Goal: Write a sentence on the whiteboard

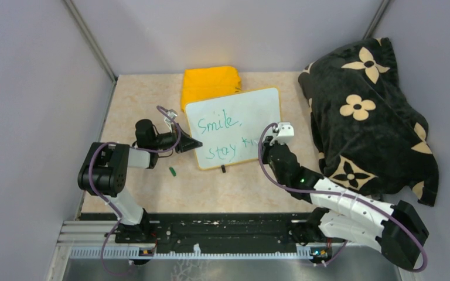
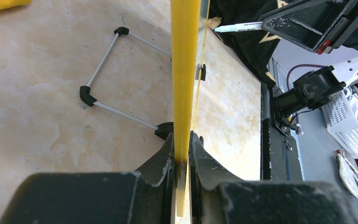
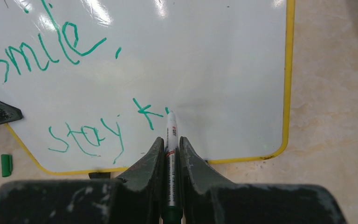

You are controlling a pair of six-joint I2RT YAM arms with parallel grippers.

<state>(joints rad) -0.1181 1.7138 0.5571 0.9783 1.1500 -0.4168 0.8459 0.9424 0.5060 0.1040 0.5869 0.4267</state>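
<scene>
The whiteboard stands propped up at mid-table, white with a yellow rim. Green writing on it reads "Smile," with "stay k" below. My left gripper is shut on the board's left edge, and its jaws pinch the rim. My right gripper is shut on a white marker. The marker's tip touches the board just right of the "k". From above, the right gripper hovers over the board's lower right part.
A folded yellow cloth lies behind the board. A black flowered blanket fills the right side. A green marker cap lies near the board's lower left corner. A wire stand props the board from behind.
</scene>
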